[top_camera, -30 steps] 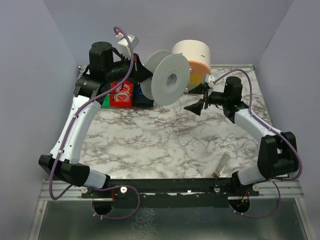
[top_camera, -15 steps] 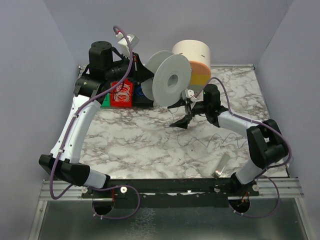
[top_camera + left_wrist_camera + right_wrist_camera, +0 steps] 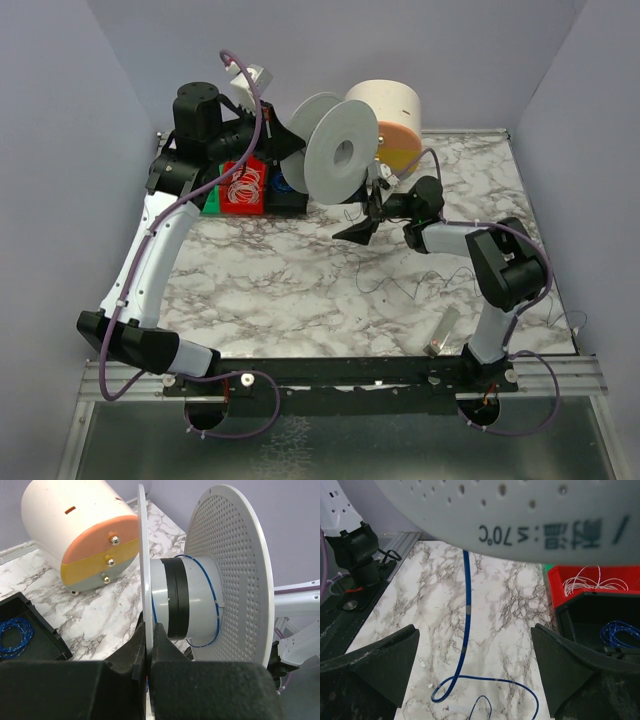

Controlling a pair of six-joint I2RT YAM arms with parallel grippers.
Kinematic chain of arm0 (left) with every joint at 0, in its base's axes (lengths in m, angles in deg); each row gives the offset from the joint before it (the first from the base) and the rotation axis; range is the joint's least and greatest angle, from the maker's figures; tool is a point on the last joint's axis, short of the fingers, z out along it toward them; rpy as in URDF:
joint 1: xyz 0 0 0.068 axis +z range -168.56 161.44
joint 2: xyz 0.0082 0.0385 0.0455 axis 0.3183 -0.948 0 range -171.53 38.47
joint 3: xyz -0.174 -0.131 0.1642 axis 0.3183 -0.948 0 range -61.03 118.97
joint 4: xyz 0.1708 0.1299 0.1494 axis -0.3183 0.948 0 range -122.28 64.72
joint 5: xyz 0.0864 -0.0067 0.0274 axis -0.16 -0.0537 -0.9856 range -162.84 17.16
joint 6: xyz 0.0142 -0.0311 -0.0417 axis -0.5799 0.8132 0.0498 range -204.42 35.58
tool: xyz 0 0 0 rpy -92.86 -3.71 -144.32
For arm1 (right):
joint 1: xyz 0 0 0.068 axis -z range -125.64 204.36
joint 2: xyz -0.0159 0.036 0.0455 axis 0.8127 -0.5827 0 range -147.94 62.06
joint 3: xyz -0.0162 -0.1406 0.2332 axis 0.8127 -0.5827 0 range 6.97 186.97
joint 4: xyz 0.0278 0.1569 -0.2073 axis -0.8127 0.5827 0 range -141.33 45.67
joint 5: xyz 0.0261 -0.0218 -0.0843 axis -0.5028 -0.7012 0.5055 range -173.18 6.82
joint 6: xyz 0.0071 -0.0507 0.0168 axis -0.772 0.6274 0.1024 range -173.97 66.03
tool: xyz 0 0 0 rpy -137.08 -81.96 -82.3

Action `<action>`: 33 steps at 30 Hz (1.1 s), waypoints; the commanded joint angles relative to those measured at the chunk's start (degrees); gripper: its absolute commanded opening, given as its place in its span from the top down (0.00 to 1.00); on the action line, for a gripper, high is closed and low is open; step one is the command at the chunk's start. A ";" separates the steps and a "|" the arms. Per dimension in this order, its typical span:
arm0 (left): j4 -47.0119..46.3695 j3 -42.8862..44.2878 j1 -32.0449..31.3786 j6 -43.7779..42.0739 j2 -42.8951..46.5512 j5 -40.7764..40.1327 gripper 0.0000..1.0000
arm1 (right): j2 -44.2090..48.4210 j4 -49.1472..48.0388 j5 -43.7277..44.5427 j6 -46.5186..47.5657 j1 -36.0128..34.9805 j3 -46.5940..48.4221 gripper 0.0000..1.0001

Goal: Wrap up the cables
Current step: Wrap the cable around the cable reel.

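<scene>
A white spool is held up at the back of the table. My left gripper is shut on its near flange; in the left wrist view the fingers pinch the thin flange edge beside the grey hub, which has a black band. The thin dark cable lies squiggly on the marble and rises to the spool. One fine turn circles the hub. My right gripper is open just below the spool. In its view the cable hangs between the wide-open jaws, untouched, under the flange.
A white drum with an orange and yellow face stands behind the spool. A red bin with white coils and a black bin with blue coils sit at the back left. A small clear piece lies near the front right edge.
My right arm has swung left, bringing its open gripper from right of the spool to just under it. My left gripper has kept hold of the spool.
</scene>
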 commanded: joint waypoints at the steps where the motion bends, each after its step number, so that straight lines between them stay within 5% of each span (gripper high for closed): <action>1: -4.56 0.29 -0.85 4.82 2.99 8.00 1.00 | -3.19 -8.98 0.65 -12.71 -0.37 0.12 0.05; 3: -4.95 0.23 -0.71 5.19 2.95 8.25 1.00 | -4.66 -11.07 0.67 -15.66 -0.38 0.27 0.18; 5: -5.08 0.14 -0.55 5.31 3.17 8.29 1.00 | -5.86 -12.64 1.37 -19.06 -0.38 0.50 0.49; 7: -5.18 0.03 -0.46 5.29 3.43 8.38 1.00 | -5.93 -11.41 2.88 -20.39 -0.29 0.70 0.96; 8: -5.18 -0.19 -0.39 5.29 3.66 8.37 1.00 | -5.41 -10.39 4.40 -20.52 -0.09 0.66 0.99; 16: -4.09 -4.38 -0.35 2.26 5.76 7.72 1.00 | 2.51 -2.00 16.13 -26.73 6.27 -0.32 0.99; 25: 6.17 -5.33 -2.86 -13.06 6.28 -4.15 1.00 | 2.11 26.26 -5.08 -27.60 13.91 15.67 0.99; 33: 6.42 -8.71 -12.26 -23.76 7.28 -28.04 1.00 | 9.26 82.22 -4.03 8.82 14.29 29.12 0.99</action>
